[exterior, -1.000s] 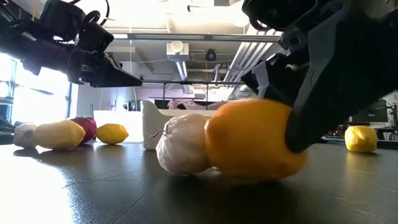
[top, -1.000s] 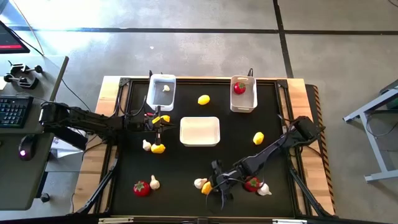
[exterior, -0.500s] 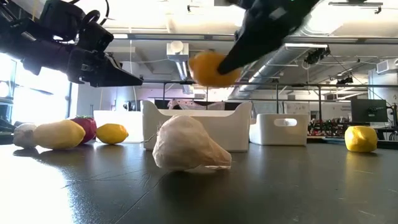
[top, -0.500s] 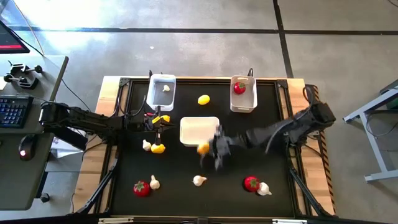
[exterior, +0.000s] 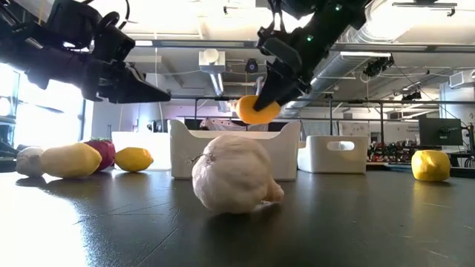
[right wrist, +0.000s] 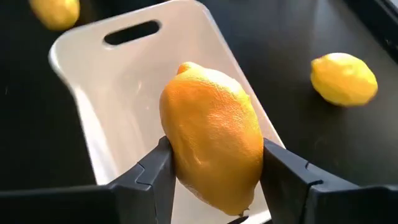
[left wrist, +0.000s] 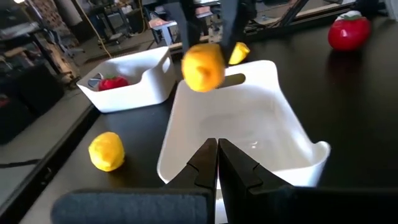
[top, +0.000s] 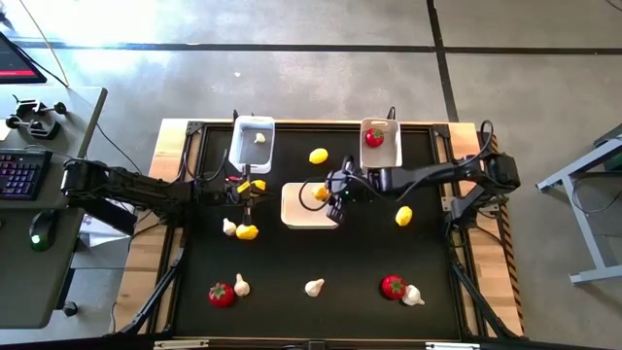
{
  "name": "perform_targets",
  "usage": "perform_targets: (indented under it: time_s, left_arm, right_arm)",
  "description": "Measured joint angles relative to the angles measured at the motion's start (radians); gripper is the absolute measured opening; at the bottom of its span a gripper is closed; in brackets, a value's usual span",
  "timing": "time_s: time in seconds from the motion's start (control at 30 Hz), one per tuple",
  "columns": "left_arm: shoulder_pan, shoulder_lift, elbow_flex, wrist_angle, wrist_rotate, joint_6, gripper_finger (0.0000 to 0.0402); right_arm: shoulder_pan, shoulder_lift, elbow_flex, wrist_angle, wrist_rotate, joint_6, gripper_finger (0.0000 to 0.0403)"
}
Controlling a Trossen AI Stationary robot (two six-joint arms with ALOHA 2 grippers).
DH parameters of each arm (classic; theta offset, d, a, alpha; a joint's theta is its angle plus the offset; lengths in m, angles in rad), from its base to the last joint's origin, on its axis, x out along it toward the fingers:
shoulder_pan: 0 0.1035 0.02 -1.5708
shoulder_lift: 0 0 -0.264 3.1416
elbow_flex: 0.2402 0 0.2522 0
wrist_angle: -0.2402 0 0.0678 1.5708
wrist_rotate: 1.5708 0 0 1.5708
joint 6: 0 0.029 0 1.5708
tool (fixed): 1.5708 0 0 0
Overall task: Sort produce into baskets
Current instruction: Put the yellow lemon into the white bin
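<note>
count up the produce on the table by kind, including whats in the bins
lemon: 5, one of them held in the right gripper
tomato: 4
garlic bulb: 5
total: 14

Both arms are dark, near black, built of blocky jointed links. Beside the centre basket [top: 312, 206], the right gripper [top: 330, 193] ends in two flat matte black fingers [right wrist: 152, 180] with squared, angular edges. Thin black cables loop along the right arm, and small green lights glow on its wrist housing. Across that basket, the left gripper [top: 249, 201] tapers to a narrow pointed wedge, with cable loops on its upper link and a yellow patch near its tip.
</note>
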Motion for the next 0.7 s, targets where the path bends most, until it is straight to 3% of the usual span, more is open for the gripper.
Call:
perform_targets:
  time_s: [0.33,0.7]
  left_arm:
    - [0.0,0.0,0.0,0.011,-0.02,0.012,0.0]
    - [0.0,0.0,0.0,0.009,-0.023,0.011,0.0]
  right_arm:
    - [-0.057,0.093,0.0,0.013,-0.095,-0.114,0.0172]
    - [-0.067,0.171,0.0,0.048,-0.086,-0.145,0.0177]
